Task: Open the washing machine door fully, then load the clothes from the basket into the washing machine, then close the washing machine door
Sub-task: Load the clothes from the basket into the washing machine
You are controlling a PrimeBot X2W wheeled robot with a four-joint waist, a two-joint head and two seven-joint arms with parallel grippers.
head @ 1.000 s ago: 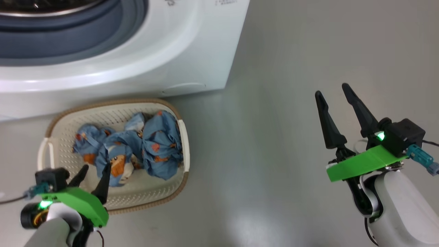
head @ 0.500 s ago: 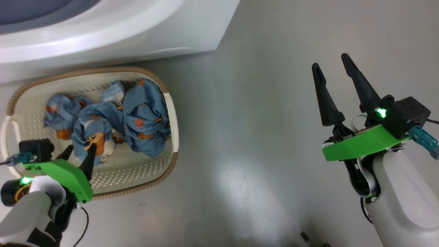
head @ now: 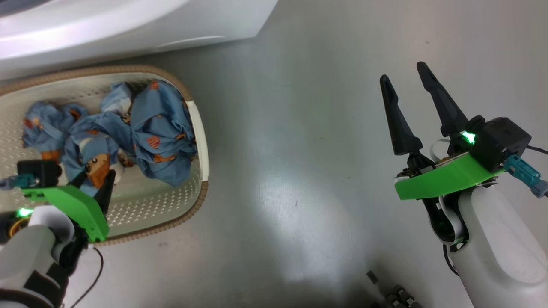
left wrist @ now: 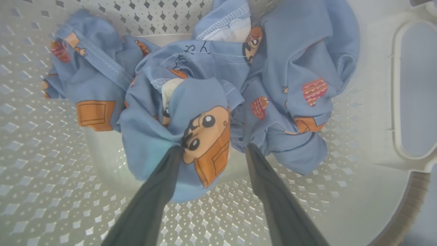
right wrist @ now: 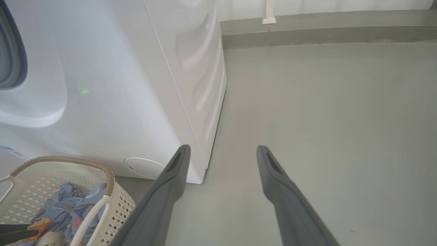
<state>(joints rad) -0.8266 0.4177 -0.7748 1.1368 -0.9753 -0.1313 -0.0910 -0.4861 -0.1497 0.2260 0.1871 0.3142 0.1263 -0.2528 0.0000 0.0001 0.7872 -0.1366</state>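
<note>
The cream basket (head: 200, 141) stands on the floor against the white washing machine (head: 128, 25), and the light blue printed clothes (head: 158, 124) lie bunched inside it. My left gripper (head: 96, 177) reaches into the basket's near side. In the left wrist view it (left wrist: 214, 148) is open, its fingertips on either side of a bunched fold of the clothes (left wrist: 290, 51) that bears a cartoon face. My right gripper (head: 402, 72) hangs open and empty over bare floor, far right of the basket. The washing machine door is out of view.
In the right wrist view the open right gripper (right wrist: 222, 148) points past the washing machine's corner (right wrist: 119, 85), with the basket (right wrist: 68, 160) and clothes (right wrist: 68, 208) at lower left. The grey gasket (right wrist: 10, 51) shows at far left. A low wall ledge (right wrist: 307, 32) bounds the grey floor.
The head camera has tilted, so the machine and basket slid up and left in the picture. My left gripper stays open at the cartoon-face fold. The right gripper moved down.
</note>
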